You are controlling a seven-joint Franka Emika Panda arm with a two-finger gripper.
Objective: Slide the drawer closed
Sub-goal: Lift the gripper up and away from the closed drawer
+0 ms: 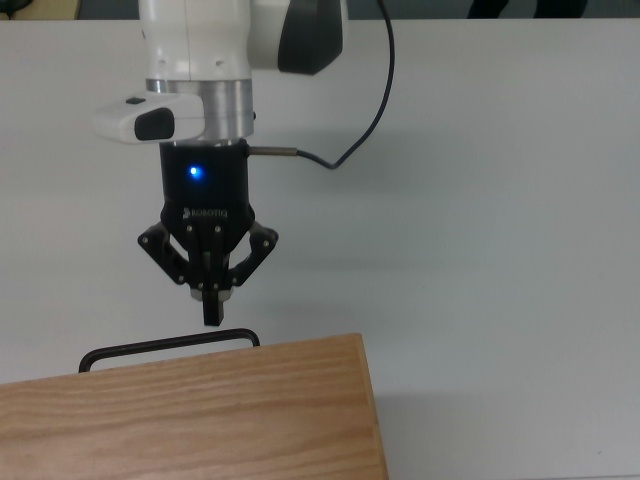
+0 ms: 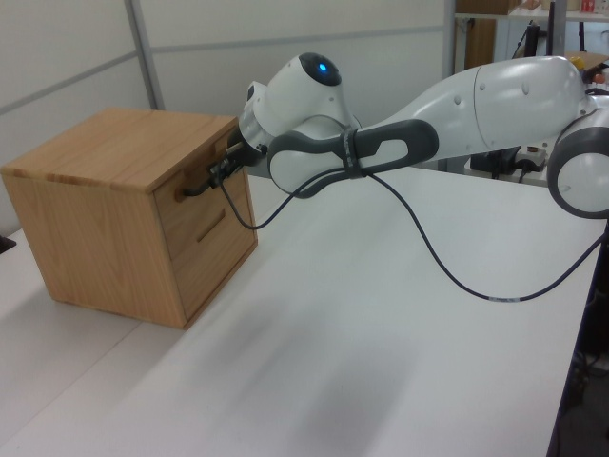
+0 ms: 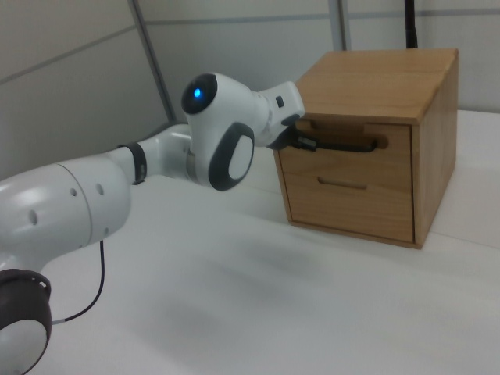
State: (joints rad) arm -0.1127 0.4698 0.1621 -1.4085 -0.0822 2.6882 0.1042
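1. Your gripper (image 1: 212, 312) has its fingers pinched narrow, holding nothing, tips just short of the black bar handle (image 1: 168, 347).
2. The drawer (image 3: 344, 157) sits straight ahead of the fingers, flush in the wooden cabinet (image 2: 114, 205); it looks fully closed.
3. Push further and you could shove the whole cabinet across the table (image 1: 500, 200), since nothing visibly anchors it.
4. Lift carelessly and a finger might snag the handle just beyond the tips and drag the drawer open again.
5. The table is plain white; grey panelled walls (image 3: 78, 70) stand behind the arm.
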